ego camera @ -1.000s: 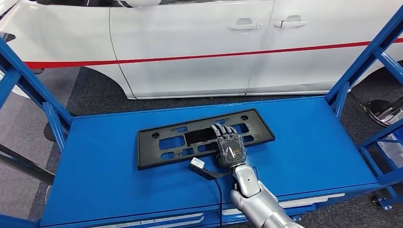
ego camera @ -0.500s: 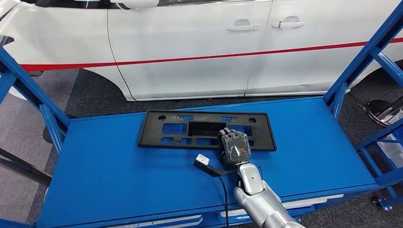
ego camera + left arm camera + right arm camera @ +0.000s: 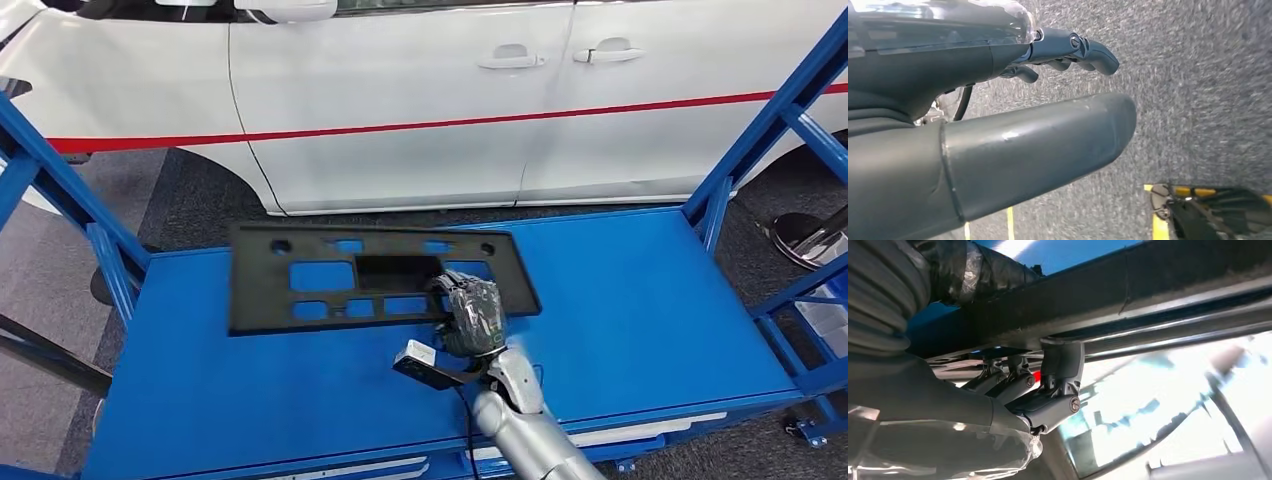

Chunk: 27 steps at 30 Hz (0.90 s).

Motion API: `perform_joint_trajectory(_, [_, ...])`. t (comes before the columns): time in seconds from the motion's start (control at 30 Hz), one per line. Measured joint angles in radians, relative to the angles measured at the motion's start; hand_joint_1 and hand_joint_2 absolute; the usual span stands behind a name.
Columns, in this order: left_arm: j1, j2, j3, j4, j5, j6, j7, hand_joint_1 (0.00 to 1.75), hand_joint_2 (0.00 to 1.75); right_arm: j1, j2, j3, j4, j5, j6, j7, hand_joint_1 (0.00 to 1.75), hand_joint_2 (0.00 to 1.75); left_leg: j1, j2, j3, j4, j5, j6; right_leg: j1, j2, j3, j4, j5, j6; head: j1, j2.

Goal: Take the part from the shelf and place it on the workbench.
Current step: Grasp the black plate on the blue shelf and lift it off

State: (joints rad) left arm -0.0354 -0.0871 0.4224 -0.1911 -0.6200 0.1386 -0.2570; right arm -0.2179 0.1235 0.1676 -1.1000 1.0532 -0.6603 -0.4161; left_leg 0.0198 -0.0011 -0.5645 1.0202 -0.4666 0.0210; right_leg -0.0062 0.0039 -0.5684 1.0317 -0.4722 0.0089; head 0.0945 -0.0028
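Car (image 3: pixel 420 100) first — white, with a red stripe, filling the far side of my head view beyond the blue shelf (image 3: pixel 640 300) I am reaching over. The shelf's flat deck runs left to right, framed by slanted blue posts at both ends.

On it, or rather just above it, is the part (image 3: pixel 300 275): a flat black plastic panel with rectangular cut-outs and a hole near each far corner. My right hand (image 3: pixel 470 315) grips its near edge toward the right end; my wrist view shows fingers (image 3: pixel 1055 375) hooked over the dark rim with the thumb beneath. The panel looks tilted, its left end raised off the deck, though I cannot tell whether the right end is touching the blue surface.

My left hand (image 3: pixel 998 125) hangs over grey carpet, fingers loosely apart, holding nothing.

As I judge it, the grasp is made and the lift is under way — the carry to the counter and the setting down are all left. No counter is visible to me.

The part's long axis lies left to right, nearly parallel with the shelf's long edge, broad face up.
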Motion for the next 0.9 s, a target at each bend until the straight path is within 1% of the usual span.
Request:
perform_joint_trajectory(0.03, [-0.001,-0.001,0.007,0.0,0.0,0.002,-0.001,0.0,0.0,0.018,0.02,0.018,-0.05,-0.076,0.0,-0.03,1.75,1.75,-0.001,0.0,-0.001,-0.001,0.0,-0.006,0.002,0.0,0.001,-0.009,-0.002,-0.003,0.0,0.0])
perform_joint_trajectory(0.07, [-0.001,-0.001,0.013,0.0,-0.001,0.004,-0.002,0.0,0.0,0.034,0.035,0.044,-0.103,-0.134,0.0,-0.039,1.75,1.75,-0.002,0.0,-0.001,-0.002,0.001,-0.013,0.004,0.0,-0.001,-0.009,-0.001,-0.006,0.0,0.0])
perform_joint_trajectory(0.1, [-0.001,-0.002,0.019,0.0,-0.002,0.005,-0.003,0.0,0.0,0.047,0.045,0.069,-0.149,-0.175,0.0,-0.035,1.75,1.75,-0.001,-0.001,-0.002,-0.002,-0.001,-0.019,0.002,-0.002,-0.001,-0.011,0.0,-0.012,0.0,0.0])
perform_joint_trajectory(0.13, [0.0,-0.002,0.024,0.0,-0.002,0.006,-0.003,0.0,0.0,0.058,0.052,0.092,-0.195,-0.222,0.0,-0.04,1.75,1.75,-0.001,-0.001,-0.005,0.004,-0.008,-0.024,-0.001,-0.003,0.0,-0.015,0.002,-0.018,0.0,0.0])
perform_joint_trajectory(0.17, [0.001,-0.003,0.029,0.0,-0.003,0.007,-0.003,0.0,0.0,0.068,0.055,0.11,-0.239,-0.281,0.0,-0.059,1.75,1.75,0.0,-0.001,-0.014,0.026,-0.024,-0.028,-0.003,-0.005,0.002,-0.019,0.004,-0.026,0.0,0.0])
perform_joint_trajectory(0.2, [0.003,-0.005,0.035,0.0,-0.003,0.008,-0.003,0.0,0.0,0.079,0.057,0.127,-0.285,-0.347,0.0,-0.082,1.75,1.75,0.001,-0.002,-0.033,0.07,-0.052,-0.03,-0.005,-0.008,0.003,-0.022,0.005,-0.032,0.0,0.0])
perform_joint_trajectory(0.27, [0.005,-0.007,0.046,0.0,-0.005,0.009,-0.003,0.0,0.0,0.097,0.056,0.17,-0.385,-0.441,0.001,-0.106,1.75,1.75,0.001,-0.001,-0.09,0.198,-0.117,-0.033,-0.002,-0.009,0.002,-0.022,0.004,-0.04,0.0,0.0])
perform_joint_trajectory(0.3, [0.005,-0.008,0.052,0.0,-0.005,0.009,-0.003,0.0,0.0,0.104,0.055,0.193,-0.43,-0.46,0.001,-0.107,1.75,1.75,0.001,-0.001,-0.115,0.254,-0.135,-0.035,-0.001,-0.008,0.003,-0.021,0.003,-0.042,0.0,0.0])
perform_joint_trajectory(0.33, [0.006,-0.008,0.057,0.0,-0.006,0.01,-0.003,0.0,0.0,0.11,0.053,0.214,-0.466,-0.466,0.001,-0.106,1.75,1.75,0.001,-0.001,-0.128,0.28,-0.134,-0.035,0.001,-0.007,0.004,-0.02,0.001,-0.043,0.0,0.0])
perform_joint_trajectory(0.37, [0.006,-0.008,0.062,0.0,-0.006,0.01,-0.003,0.0,0.0,0.115,0.051,0.233,-0.495,-0.473,0.001,-0.108,1.75,1.75,0.001,-0.001,-0.123,0.268,-0.113,-0.034,0.002,-0.005,0.006,-0.018,-0.002,-0.043,0.0,0.0])
perform_joint_trajectory(0.4, [0.006,-0.008,0.065,0.0,-0.006,0.011,-0.003,0.0,0.0,0.119,0.048,0.248,-0.519,-0.486,0.001,-0.113,1.75,1.75,0.001,-0.001,-0.1,0.216,-0.077,-0.031,0.003,-0.004,0.008,-0.015,-0.005,-0.042,0.0,0.0])
perform_joint_trajectory(0.43, [0.006,-0.008,0.068,0.0,-0.007,0.012,-0.003,0.0,0.0,0.123,0.045,0.259,-0.542,-0.503,0.001,-0.121,1.75,1.75,0.0,-0.001,-0.07,0.147,-0.042,-0.026,0.004,-0.004,0.01,-0.011,-0.01,-0.04,0.0,0.0])
perform_joint_trajectory(0.47, [0.006,-0.008,0.072,0.0,-0.007,0.014,-0.002,0.0,0.0,0.125,0.042,0.27,-0.566,-0.522,0.001,-0.132,1.75,1.75,-0.003,-0.001,-0.042,0.084,-0.018,-0.021,0.006,-0.003,0.009,-0.005,-0.014,-0.036,0.0,0.0])
perform_joint_trajectory(0.5, [0.005,-0.009,0.076,0.0,-0.006,0.016,-0.001,0.0,0.0,0.127,0.038,0.28,-0.59,-0.541,0.001,-0.143,1.75,1.75,-0.005,-0.001,-0.023,0.04,-0.005,-0.017,0.008,-0.003,0.006,0.0,-0.017,-0.033,0.0,0.0])
perform_joint_trajectory(0.53, [0.005,-0.01,0.082,0.0,-0.005,0.019,-0.001,0.0,0.0,0.129,0.032,0.292,-0.616,-0.559,0.001,-0.152,1.75,1.75,-0.008,-0.001,-0.016,0.02,-0.005,-0.014,0.009,-0.003,0.002,0.003,-0.018,-0.028,0.0,0.0])
perform_joint_trajectory(0.57, [0.005,-0.011,0.087,0.0,-0.004,0.021,0.0,0.0,0.0,0.131,0.026,0.303,-0.641,-0.576,0.001,-0.159,1.75,1.75,-0.01,-0.002,-0.015,0.016,-0.007,-0.013,0.009,-0.003,-0.001,0.004,-0.018,-0.024,0.0,0.0])
perform_joint_trajectory(0.63, [0.006,-0.015,0.095,0.0,-0.002,0.025,0.0,0.0,0.0,0.136,0.014,0.321,-0.688,-0.617,0.002,-0.165,1.75,1.75,-0.006,-0.003,-0.014,0.008,-0.004,-0.006,0.009,-0.003,-0.001,0.006,-0.022,-0.014,0.0,0.0])
perform_joint_trajectory(0.67, [0.006,-0.017,0.099,0.0,0.0,0.027,0.0,0.0,0.0,0.138,0.007,0.328,-0.71,-0.649,0.003,-0.169,1.75,1.75,-0.003,-0.002,-0.011,0.003,-0.002,0.0,0.009,-0.003,-0.006,0.02,-0.034,-0.008,0.0,0.0])
perform_joint_trajectory(0.7, [0.005,-0.02,0.104,0.0,0.0,0.029,-0.002,0.0,0.0,0.142,-0.001,0.333,-0.732,-0.688,0.005,-0.174,1.75,1.75,0.0,-0.001,-0.008,-0.002,0.0,0.006,0.008,-0.003,-0.019,0.052,-0.055,-0.002,0.0,0.0])
perform_joint_trajectory(0.73, [0.004,-0.022,0.109,0.0,0.001,0.032,-0.004,0.0,0.0,0.148,-0.01,0.338,-0.752,-0.732,0.009,-0.179,1.75,1.75,0.001,-0.001,-0.007,-0.004,0.001,0.01,0.005,-0.003,-0.044,0.103,-0.084,0.004,0.0,0.0])
perform_joint_trajectory(0.77, [0.003,-0.024,0.114,0.0,0.002,0.036,-0.007,0.0,0.0,0.156,-0.018,0.342,-0.768,-0.777,0.016,-0.182,1.75,1.75,0.002,0.0,-0.007,-0.005,0.0,0.013,0.002,-0.003,-0.076,0.168,-0.115,0.008,0.0,0.0])
perform_joint_trajectory(0.8, [0.003,-0.026,0.118,0.0,0.005,0.042,-0.01,0.0,0.0,0.167,-0.025,0.344,-0.778,-0.821,0.027,-0.182,1.75,1.75,0.002,0.0,-0.006,-0.005,0.0,0.015,-0.001,-0.003,-0.107,0.228,-0.138,0.012,0.0,0.0])
perform_joint_trajectory(0.83, [0.002,-0.029,0.125,0.0,0.009,0.048,-0.012,0.0,0.0,0.179,-0.032,0.344,-0.783,-0.869,0.043,-0.176,1.75,1.75,0.002,-0.001,-0.006,-0.004,-0.002,0.015,-0.004,-0.003,-0.127,0.264,-0.143,0.016,0.0,0.0])
perform_joint_trajectory(0.87, [0.002,-0.032,0.132,0.0,0.013,0.053,-0.012,0.0,0.0,0.192,-0.036,0.344,-0.784,-0.914,0.061,-0.17,1.75,1.75,0.002,-0.001,-0.004,-0.004,-0.003,0.014,-0.008,-0.003,-0.131,0.266,-0.13,0.018,0.0,0.0])
perform_joint_trajectory(0.9, [0.002,-0.035,0.139,0.0,0.015,0.058,-0.011,0.0,0.0,0.206,-0.039,0.344,-0.782,-0.954,0.085,-0.167,1.75,1.75,0.003,-0.002,-0.002,-0.004,-0.004,0.012,-0.011,-0.004,-0.113,0.226,-0.097,0.019,0.0,0.0])
